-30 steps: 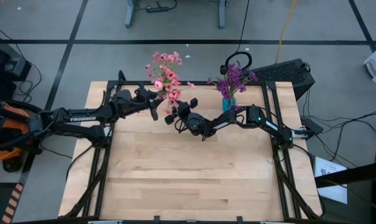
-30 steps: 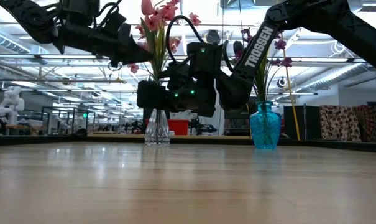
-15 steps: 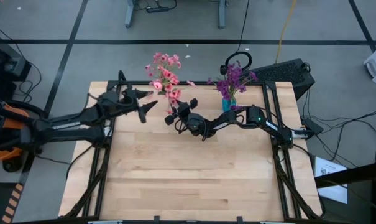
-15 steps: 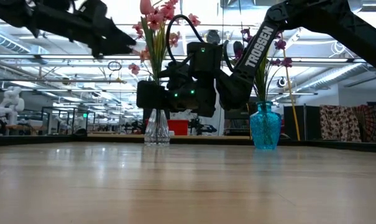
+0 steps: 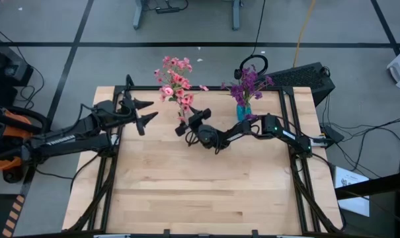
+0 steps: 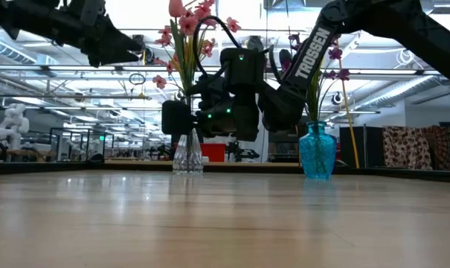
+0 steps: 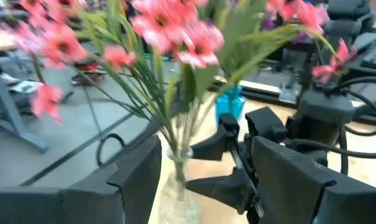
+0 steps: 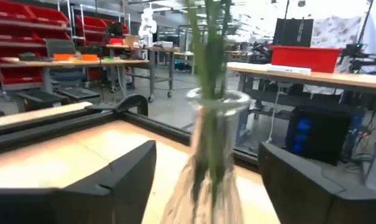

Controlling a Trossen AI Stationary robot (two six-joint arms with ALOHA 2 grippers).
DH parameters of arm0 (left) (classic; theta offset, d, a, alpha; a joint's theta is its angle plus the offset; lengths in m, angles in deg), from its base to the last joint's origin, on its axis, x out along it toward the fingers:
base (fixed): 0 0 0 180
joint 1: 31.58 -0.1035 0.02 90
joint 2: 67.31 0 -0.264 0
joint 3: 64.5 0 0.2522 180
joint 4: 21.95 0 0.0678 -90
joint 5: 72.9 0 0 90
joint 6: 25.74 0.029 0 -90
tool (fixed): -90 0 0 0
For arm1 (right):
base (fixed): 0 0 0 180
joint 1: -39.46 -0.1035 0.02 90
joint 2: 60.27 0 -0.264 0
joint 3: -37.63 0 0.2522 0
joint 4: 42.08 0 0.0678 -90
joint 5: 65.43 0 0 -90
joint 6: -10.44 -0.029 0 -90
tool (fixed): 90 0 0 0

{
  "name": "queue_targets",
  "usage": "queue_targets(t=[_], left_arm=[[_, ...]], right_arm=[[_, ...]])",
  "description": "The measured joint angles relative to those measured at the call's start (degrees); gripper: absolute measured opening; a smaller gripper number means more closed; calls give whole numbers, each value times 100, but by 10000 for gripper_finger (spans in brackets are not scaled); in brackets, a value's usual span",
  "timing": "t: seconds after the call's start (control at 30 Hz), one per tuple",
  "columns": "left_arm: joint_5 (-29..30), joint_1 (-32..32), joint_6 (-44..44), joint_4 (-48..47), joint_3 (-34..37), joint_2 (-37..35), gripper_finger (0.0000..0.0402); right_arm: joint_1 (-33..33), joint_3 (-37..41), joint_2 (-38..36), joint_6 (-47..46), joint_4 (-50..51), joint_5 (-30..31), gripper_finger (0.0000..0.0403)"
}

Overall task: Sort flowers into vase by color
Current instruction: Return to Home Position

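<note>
The pink flowers (image 5: 175, 80) stand gathered in the transparent vase (image 6: 187, 153), and the purple flowers (image 5: 248, 82) stand in the blue vase (image 6: 317, 152), which sits well to one side of the transparent vase along the same far edge of the table (image 5: 206, 192). No spray lies loose on the wood around the transparent vase, so the sorting by colour looks finished. What seems left is only for the arms to clear away.

The right gripper (image 5: 188, 121) hangs just beside the transparent vase on its near side. Its fingers are spread wide and hold nothing, and in the right wrist view the glass stands in line with the gap between them. The left gripper (image 5: 150, 110) is farther from the transparent vase, on the side away from the blue vase. It is raised, its fingers are likewise parted, and it is empty.

From above, the transparent vase is almost wholly covered by its own blossoms and by the right gripper. At table level that gripper hides the vase's neck and the lower stems. I cannot tell whether the right fingers reach either side of the glass or stop just short of it. How many stems each vase holds cannot be counted.
</note>
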State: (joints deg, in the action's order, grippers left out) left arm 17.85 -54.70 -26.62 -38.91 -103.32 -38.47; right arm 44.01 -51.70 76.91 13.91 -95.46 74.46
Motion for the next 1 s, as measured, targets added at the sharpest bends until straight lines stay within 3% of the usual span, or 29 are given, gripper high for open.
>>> queue_targets(t=[0.2, 0.5, 0.63, 0.77, 1.0], left_arm=[[-764, 19, -348, 246, 474, -180, 255], [-836, 560, -324, 449, 671, -210, 255], [-834, 1004, -272, 628, 675, -210, 252], [-644, 1433, -133, 720, 675, -208, 221], [-126, 1963, 84, 749, 675, -186, 107]], right_arm=[[-347, 0, -313, 44, 637, 577, 294], [-1102, -2, -1328, -234, 3095, 1289, 294], [-1456, -2, -2032, -626, 4708, 330, 287], [-1790, -4, -2682, -683, 5837, -489, 259], [-1809, 1188, -3799, 5, 5814, -1693, 142]])
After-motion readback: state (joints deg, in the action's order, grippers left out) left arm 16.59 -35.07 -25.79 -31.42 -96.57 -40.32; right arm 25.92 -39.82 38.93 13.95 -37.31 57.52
